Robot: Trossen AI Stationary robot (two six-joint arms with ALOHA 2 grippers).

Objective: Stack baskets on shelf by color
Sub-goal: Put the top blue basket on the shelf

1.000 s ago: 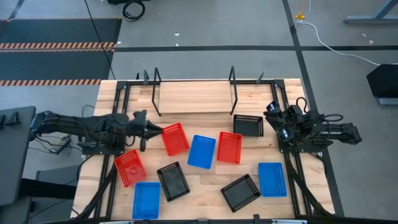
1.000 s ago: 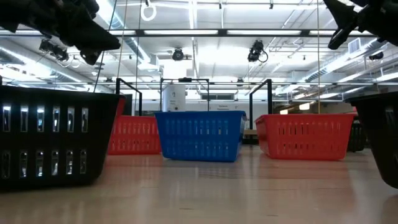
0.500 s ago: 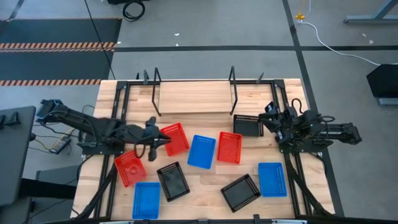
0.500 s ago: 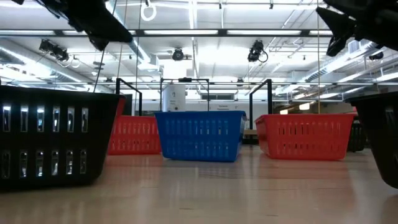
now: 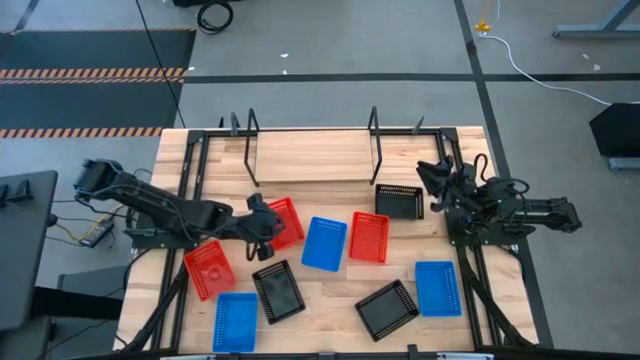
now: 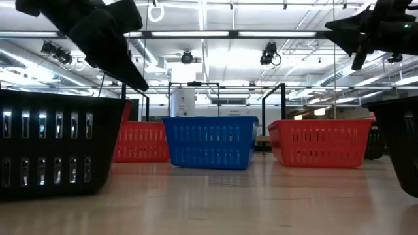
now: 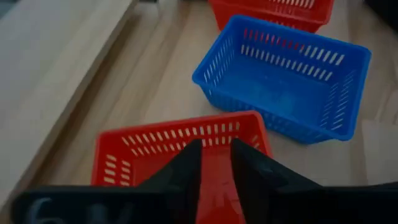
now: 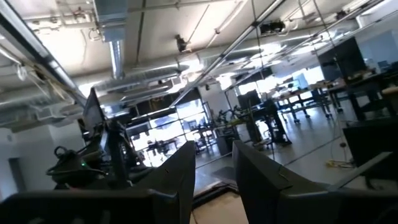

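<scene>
Left tool point(image 5: 262, 226) hovered with fingers narrowly parted over the red basket point(image 5: 283, 222) on the tabletop point(image 5: 330, 290) in front of the bare shelf point(image 5: 312, 157), and descending off-centre risked striking its rim and shoving it into the blue basket point(image 5: 324, 243)

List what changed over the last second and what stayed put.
The left gripper swung from beside the shelf-side red basket toward the table's front and now hangs over its near edge, holding nothing. The right gripper turned slightly toward the shelf. All nine baskets stayed in place.
</scene>
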